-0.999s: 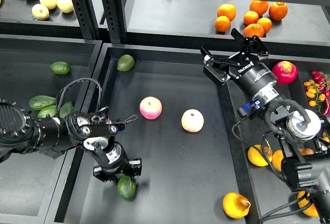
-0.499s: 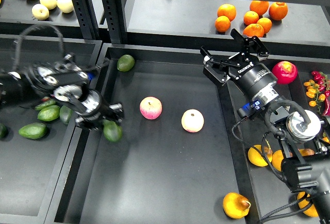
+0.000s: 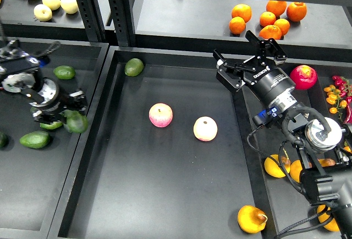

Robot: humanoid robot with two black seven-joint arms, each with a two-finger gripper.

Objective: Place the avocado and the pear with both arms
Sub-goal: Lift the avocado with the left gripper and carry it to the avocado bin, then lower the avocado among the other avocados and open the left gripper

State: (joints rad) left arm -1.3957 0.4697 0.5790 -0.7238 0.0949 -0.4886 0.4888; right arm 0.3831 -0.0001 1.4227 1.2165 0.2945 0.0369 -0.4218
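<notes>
The dark green avocado [image 3: 76, 121] hangs in my left gripper [image 3: 61, 111], which is shut on it above the left bin [image 3: 22, 195], just left of the wall of the centre tray [image 3: 165, 195]. The pear [image 3: 251, 218], yellow-orange with a reddish blush, lies in the front right corner of the centre tray. My right gripper [image 3: 250, 52] is open and empty above the tray's back right corner, far from the pear.
Two pink-yellow apples [image 3: 160, 115] [image 3: 205, 128] lie mid-tray, and a smaller avocado [image 3: 133, 66] at the back left. Other avocados [image 3: 35, 139] [image 3: 64, 72] lie in the left bin. Oranges [image 3: 264, 18] sit on the back shelf. A red fruit [image 3: 303, 76] and yellow fruits [image 3: 275, 166] lie in the right bin.
My left gripper has carried the avocado from the centre tray's front left, up and leftward over the tray wall, to above the left bin. The right arm has not moved.
</notes>
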